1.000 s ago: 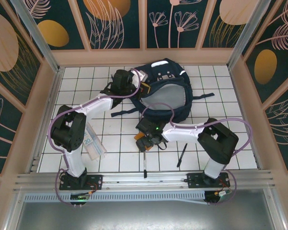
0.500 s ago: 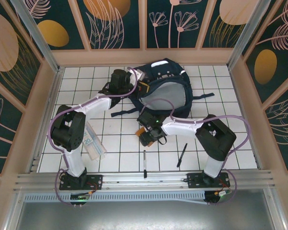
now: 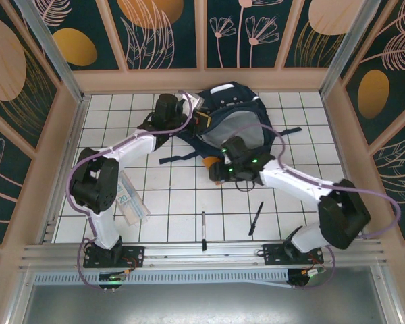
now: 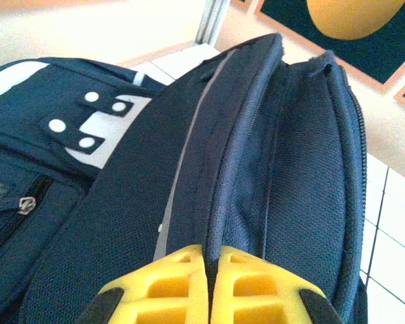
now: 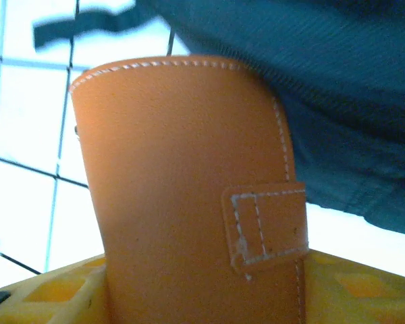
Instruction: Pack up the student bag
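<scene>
Now: right gripper (image 3: pixel 217 170) clamping orange leather case (image 5: pixel 189 175) at 7 o'clock of student bag (image 3: pixel 239 125); bag lying at 12 o'clock of table (image 3: pixel 169 196). Left gripper (image 4: pixel 206 270) pinching bag rim, jaws together. Risk: case snagging rim or slipping out if opening is sagging.

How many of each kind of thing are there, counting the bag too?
navy backpack: 1
orange leather case: 1
pens: 2
bundle of banknotes: 1
Total: 5
</scene>
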`<move>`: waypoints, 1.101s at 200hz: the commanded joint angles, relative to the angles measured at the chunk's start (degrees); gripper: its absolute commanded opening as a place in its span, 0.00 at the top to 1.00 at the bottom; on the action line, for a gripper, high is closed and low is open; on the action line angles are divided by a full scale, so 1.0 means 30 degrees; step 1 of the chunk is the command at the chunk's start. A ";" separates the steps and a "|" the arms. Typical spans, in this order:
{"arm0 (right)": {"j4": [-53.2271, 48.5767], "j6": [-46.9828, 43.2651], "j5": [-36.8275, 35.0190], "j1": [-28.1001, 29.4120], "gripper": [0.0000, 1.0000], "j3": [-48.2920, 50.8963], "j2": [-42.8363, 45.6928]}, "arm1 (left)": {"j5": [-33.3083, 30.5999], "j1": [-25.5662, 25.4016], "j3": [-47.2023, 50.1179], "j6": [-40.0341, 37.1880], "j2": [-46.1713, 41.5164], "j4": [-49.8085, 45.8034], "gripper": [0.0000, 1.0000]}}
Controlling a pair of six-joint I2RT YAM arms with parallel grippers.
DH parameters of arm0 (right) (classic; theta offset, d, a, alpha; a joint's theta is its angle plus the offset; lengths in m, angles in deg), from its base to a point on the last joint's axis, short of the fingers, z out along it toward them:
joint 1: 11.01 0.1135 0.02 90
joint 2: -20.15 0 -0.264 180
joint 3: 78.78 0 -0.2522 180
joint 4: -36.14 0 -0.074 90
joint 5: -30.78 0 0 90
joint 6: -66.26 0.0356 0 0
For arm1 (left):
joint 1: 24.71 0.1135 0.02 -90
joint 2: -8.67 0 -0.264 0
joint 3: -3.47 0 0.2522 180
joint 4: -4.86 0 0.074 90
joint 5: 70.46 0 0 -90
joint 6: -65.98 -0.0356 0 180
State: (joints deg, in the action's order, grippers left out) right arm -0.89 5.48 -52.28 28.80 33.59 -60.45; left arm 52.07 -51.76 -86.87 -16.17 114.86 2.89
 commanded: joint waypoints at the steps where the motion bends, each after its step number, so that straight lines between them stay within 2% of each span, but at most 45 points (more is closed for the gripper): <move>1: 0.1010 0.1993 0.1624 -0.2680 0.41 0.0233 0.1372 | 0.1485 0.0241 -0.0483 0.0977 -0.1518 0.1567 1.00; 12: 0.1929 0.2669 0.3403 -0.4214 0.42 -0.0004 0.1353 | 0.1811 0.0227 0.0133 0.1177 -0.1827 0.2758 1.00; 29: 0.3298 0.3684 0.5186 -0.5251 0.41 -0.0537 0.0971 | 0.1724 0.0227 0.1018 0.1267 -0.2270 0.4014 1.00; 54: 0.4587 0.5248 0.5913 -0.6410 0.41 -0.1618 -0.0329 | 0.1931 0.0227 0.1063 0.0969 -0.2522 0.4223 1.00; 72: 0.5671 0.6286 0.6280 -0.6575 0.41 -0.2208 -0.1081 | 0.1860 0.0227 0.1110 0.1225 -0.2554 0.4568 1.00; 92: 0.6697 0.6945 0.8243 -0.6587 0.42 -0.2561 -0.1466 | 0.1501 0.0227 0.1036 0.1482 -0.2554 0.4700 1.00; 128: 0.5691 0.6148 1.0311 -0.6330 0.45 -0.1828 0.0107 | 0.0634 0.0227 0.1011 0.1387 -0.2555 0.3943 1.00; 151: 0.4315 0.5762 0.9443 -0.6533 0.46 -0.1383 0.1659 | 0.0891 0.0231 0.1131 0.1805 -0.2539 0.4044 1.00; 167: 0.3620 0.5151 0.8319 -0.6850 0.46 -0.1837 0.1680 | 0.0974 0.0227 0.1453 0.2665 -0.2555 0.4784 1.00; 196: 0.3840 0.4252 0.4523 -0.7107 0.46 -0.3236 -0.0929 | 0.1417 0.0227 0.1193 0.4501 -0.3463 0.5008 1.00; 220: 0.5241 0.5361 0.1668 -0.7015 0.41 -0.4622 -0.3824 | 0.1973 0.0223 0.1226 0.5525 -0.3521 0.5686 1.00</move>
State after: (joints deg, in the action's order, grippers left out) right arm 11.79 20.51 -35.77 7.86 23.03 -64.62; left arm 52.71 -50.62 -81.58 -4.80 108.61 10.61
